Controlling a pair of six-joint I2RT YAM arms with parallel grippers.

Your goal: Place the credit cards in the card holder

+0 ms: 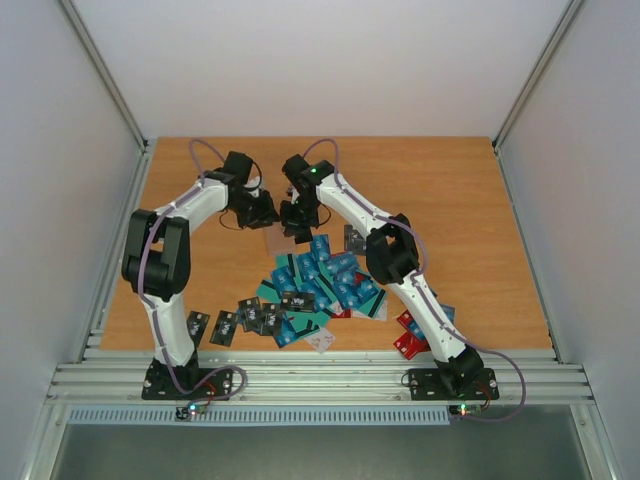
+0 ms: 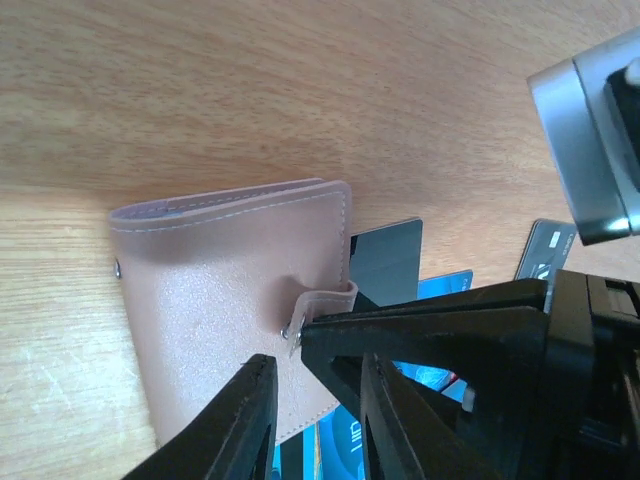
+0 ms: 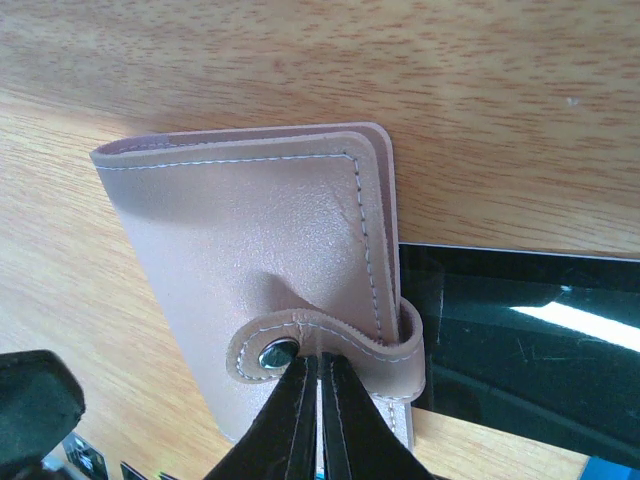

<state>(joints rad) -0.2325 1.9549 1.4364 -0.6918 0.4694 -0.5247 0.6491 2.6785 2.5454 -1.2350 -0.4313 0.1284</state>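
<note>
The card holder [image 3: 260, 260], a closed pinkish-brown sleeve with a snap strap [image 3: 330, 340], lies flat on the wooden table [image 3: 300, 70]. My right gripper [image 3: 320, 372] is shut, its fingertips pressed against the edge of the strap beside the metal snap. In the left wrist view my left gripper [image 2: 312, 405] hovers open over the card holder [image 2: 220, 300], one finger on each side of the right gripper's tip. From above, both grippers meet at the card holder [image 1: 278, 241]. The credit cards [image 1: 322, 282], mostly blue, lie heaped just in front of it. A black card [image 3: 520, 340] lies against the holder's strap side.
More black cards [image 1: 240, 318] lie near the left arm's base and red ones [image 1: 410, 338] by the right arm. A pale card [image 1: 320, 341] sits at the table's front edge. The right wrist's grey camera body [image 2: 590, 140] hangs close beside my left gripper.
</note>
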